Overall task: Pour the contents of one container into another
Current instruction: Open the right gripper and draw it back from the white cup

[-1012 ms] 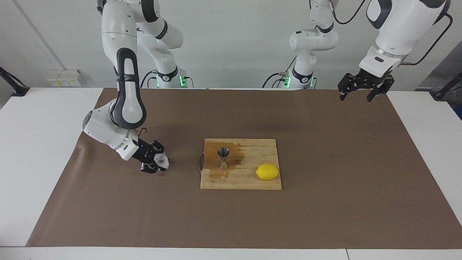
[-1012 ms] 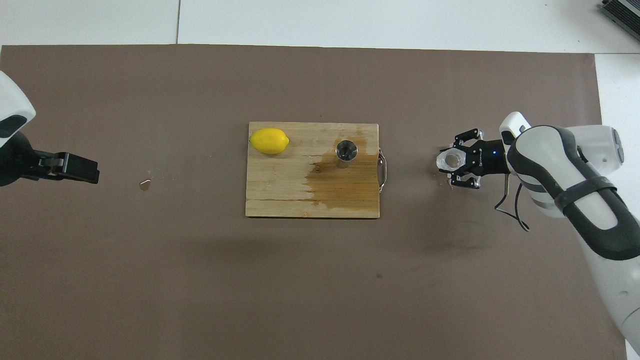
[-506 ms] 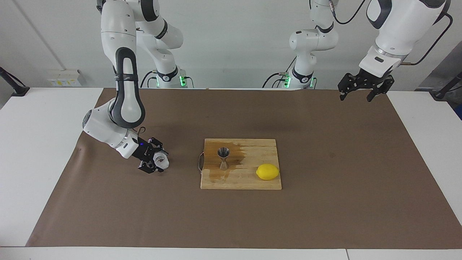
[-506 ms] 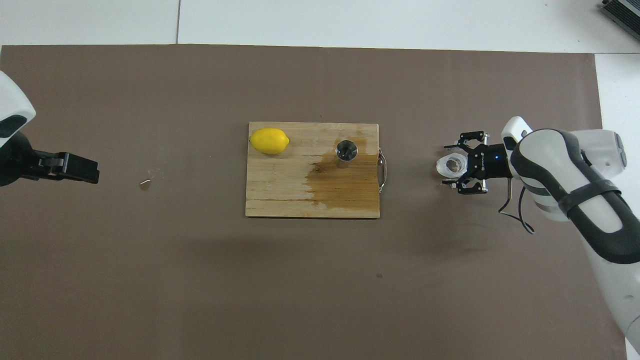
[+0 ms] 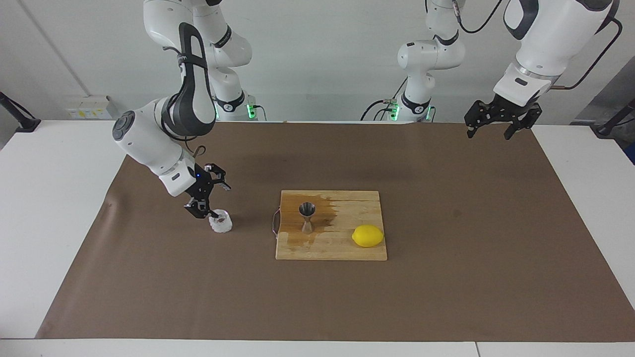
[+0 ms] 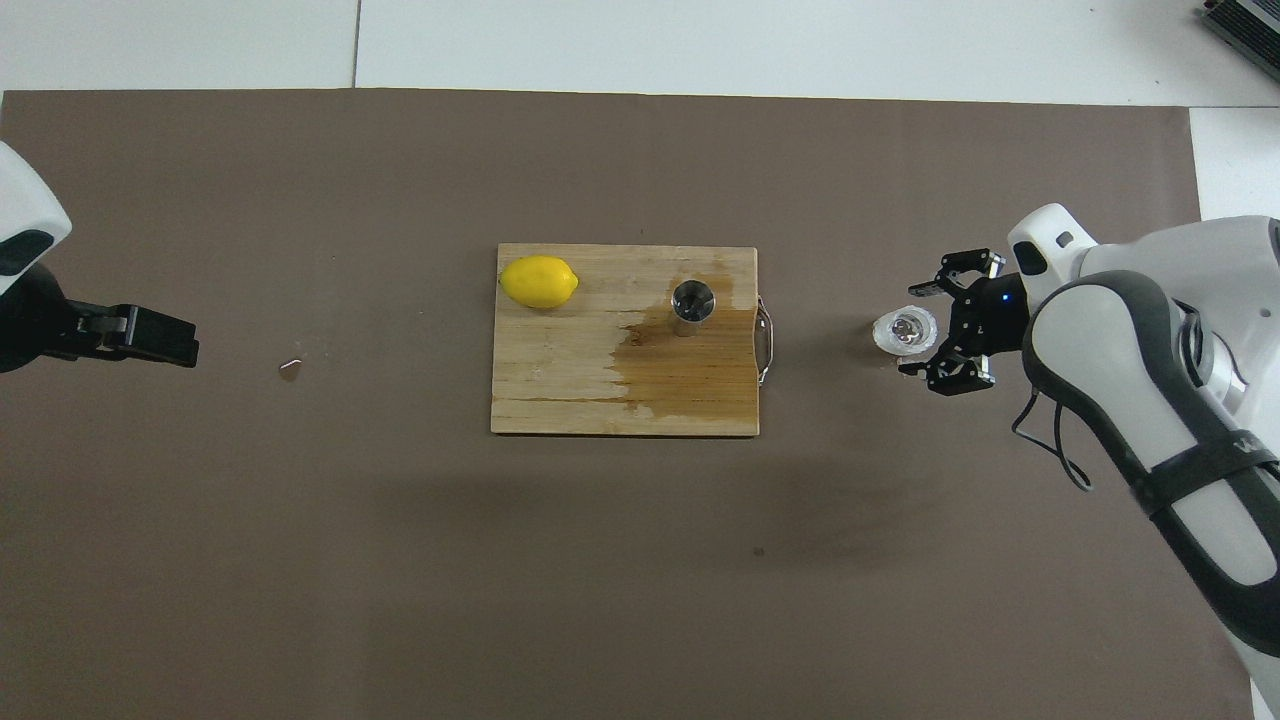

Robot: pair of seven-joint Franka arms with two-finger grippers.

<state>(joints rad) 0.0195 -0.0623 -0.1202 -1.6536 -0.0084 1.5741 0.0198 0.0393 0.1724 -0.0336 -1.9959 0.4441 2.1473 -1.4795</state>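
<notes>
The small clear glass cup (image 5: pixel 221 222) with a bumpy whitish wall stands upright on the brown mat, beside the board toward the right arm's end of the table; it also shows in the overhead view (image 6: pixel 904 332). My right gripper (image 5: pixel 217 201) is open just over the cup, its fingers spread wide to either side of it in the overhead view (image 6: pixel 925 330). The steel jigger (image 5: pixel 307 217) stands upright on the wooden cutting board (image 5: pixel 347 250), also in the overhead view (image 6: pixel 692 302). My left gripper (image 5: pixel 496 128) waits open, up in the air over the mat's corner.
A yellow lemon (image 5: pixel 367 236) lies on the board beside the jigger. A dark wet stain (image 6: pixel 690 370) spreads over the board (image 6: pixel 550 400) around the jigger. A small speck (image 6: pixel 290 370) lies on the mat near the left gripper (image 6: pixel 150 337).
My right gripper has let go of the cup, which was tilted in its grip and now stands upright on the mat. The gripper has risen and opened wide. The left arm has not moved.
</notes>
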